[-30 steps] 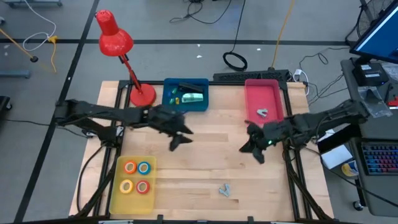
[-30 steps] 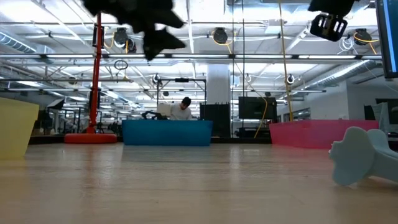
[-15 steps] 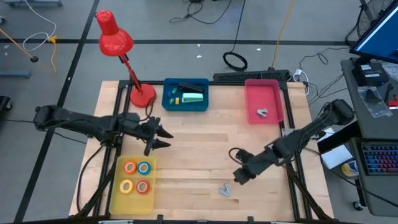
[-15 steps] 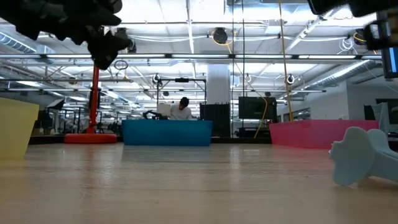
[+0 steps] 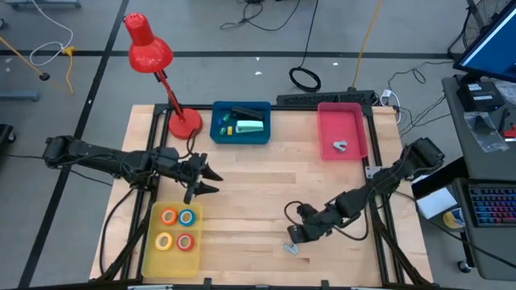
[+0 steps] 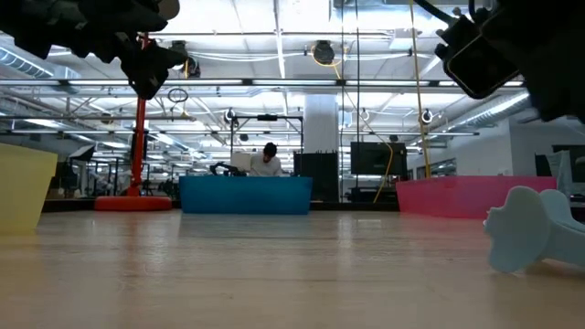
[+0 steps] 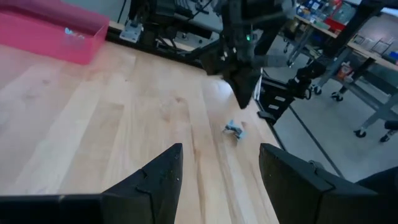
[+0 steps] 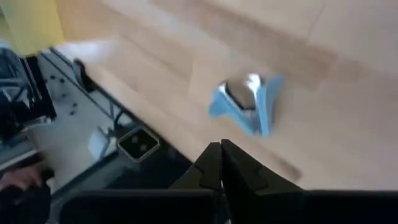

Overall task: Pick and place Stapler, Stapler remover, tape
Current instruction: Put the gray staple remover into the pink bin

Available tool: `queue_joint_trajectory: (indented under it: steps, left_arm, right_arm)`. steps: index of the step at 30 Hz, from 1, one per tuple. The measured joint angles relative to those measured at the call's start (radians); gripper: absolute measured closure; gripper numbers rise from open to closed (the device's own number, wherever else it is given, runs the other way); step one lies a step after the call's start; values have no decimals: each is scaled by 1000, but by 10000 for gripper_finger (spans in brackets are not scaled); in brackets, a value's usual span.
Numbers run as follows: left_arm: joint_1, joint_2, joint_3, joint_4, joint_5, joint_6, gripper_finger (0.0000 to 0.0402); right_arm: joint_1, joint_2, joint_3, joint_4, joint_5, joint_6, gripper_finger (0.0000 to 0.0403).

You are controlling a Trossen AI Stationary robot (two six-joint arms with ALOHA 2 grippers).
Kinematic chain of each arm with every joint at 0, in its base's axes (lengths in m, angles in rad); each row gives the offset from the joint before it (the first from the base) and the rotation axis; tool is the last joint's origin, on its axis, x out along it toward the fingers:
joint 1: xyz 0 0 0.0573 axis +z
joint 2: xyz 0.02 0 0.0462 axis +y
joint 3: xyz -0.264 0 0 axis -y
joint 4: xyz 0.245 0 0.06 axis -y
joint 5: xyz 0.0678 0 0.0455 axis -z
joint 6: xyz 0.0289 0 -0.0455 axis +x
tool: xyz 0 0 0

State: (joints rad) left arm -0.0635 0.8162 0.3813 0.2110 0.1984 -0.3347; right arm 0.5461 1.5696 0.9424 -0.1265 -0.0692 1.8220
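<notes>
Wood desk under two dark arms; the right claw hangs low near the desk's front edge, just beside and above a small blue-grey staple remover lying loose on the boards; in the right wrist view that remover sits just ahead of the fingers, which are pressed together with nothing between them; the left claw hovers over the left-centre of the desk, above the yellow tray, its two fingers spread wide and holding nothing; that tray holds the four tape rolls, orange and blue in the far row, yellow and red in the near row, each lying flat and close to its neighbours; at the back of the desk a blue bin carries a dark stapler along with some green and yellow items; to its right a pink tray holds a second grey staple remover; a red desk lamp stands at the back left corner with its base beside the blue bin; in the low view a person sits far off in the room behind the blue bin.
</notes>
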Motion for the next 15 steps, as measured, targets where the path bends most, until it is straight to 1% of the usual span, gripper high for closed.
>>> queue_joint_trajectory:
  steps: [4, 11, 15]
  left_arm:
    - [-3, 0, 0, -4, 1, 0, 190]
    - [-4, 0, 0, -6, 11, 4, 190]
    - [-4, 0, 0, -6, 11, 7, 190]
  right_arm:
    - [-2, -7, 1, -63, 68, -36, 403]
    - [-1, -8, 1, -80, 68, -151, 403]
    - [-1, -8, 1, -84, 66, -184, 396]
